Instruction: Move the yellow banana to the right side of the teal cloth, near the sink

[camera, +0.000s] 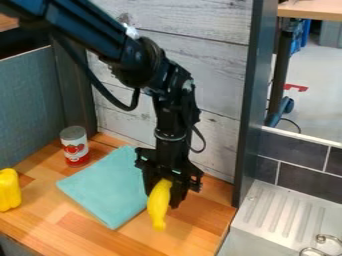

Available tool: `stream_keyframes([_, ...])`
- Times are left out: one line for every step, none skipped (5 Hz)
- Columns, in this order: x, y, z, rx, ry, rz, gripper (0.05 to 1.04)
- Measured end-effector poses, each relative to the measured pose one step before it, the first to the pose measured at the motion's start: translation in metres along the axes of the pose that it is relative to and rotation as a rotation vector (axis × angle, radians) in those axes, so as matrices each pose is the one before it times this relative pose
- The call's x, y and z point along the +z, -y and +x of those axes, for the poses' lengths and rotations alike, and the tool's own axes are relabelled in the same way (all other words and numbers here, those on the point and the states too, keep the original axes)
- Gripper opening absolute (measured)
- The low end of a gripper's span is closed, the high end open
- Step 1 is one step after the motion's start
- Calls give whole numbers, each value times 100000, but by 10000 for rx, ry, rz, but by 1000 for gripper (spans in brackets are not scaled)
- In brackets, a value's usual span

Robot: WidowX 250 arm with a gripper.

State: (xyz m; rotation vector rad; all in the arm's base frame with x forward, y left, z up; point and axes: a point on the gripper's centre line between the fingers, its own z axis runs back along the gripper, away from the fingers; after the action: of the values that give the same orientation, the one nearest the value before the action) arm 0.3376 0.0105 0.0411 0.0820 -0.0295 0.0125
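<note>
Over the worktop (194, 220), right of centre: one black gripper (163, 196), pointing down, jaws closed around a yellow, banana-like object (159, 202), its narrow end lowest, near the right edge of the cloth. Item: one turquoise cloth (107, 185), laid flat. Item: one red-and-white can (75, 147), upright, behind the cloth's left side. Item: one yellow toy pepper (9, 190), far left. Adjoining, right: one ribbed metal drainboard (275, 212).
</note>
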Motion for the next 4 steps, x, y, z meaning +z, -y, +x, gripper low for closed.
stream_keyframes([-2020,558,572,-426,-73,-272,617])
stream_keyframes([-947,431,1285,-19,91,-222,616])
stream_keyframes([-887,318,796,149,0,-195,614])
stream_keyframes([-50,115,60,118,0,-72,661])
